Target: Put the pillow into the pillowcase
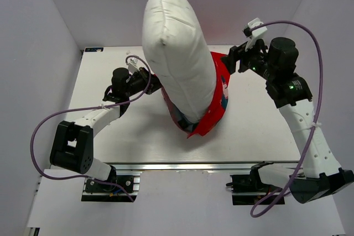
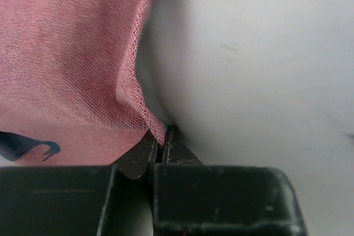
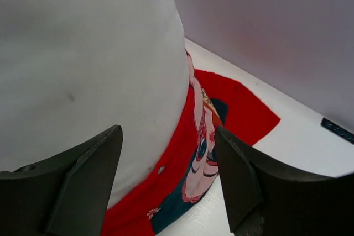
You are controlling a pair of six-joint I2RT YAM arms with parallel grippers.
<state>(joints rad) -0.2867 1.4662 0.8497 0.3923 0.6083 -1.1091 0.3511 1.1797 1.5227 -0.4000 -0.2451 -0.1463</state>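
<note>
Top: pillow (image 1: 177, 53) stands upright, lower end inside red pillowcase (image 1: 213, 109) on desk (image 1: 110, 142). Left wrist: left fingers (image 2: 138, 161) clamped on pillowcase hem, pillow just beside. Right wrist: right fingers (image 3: 88, 181) apart, pillow and pillowcase just ahead.

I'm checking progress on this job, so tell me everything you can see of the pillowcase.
The pillowcase is limp red fabric printed with a cartoon face and navy patches, pink inside. It sits bunched on the table around the bottom end of the upright pillow. The left gripper pinches its hemmed edge; the open right gripper grips nothing.
</note>
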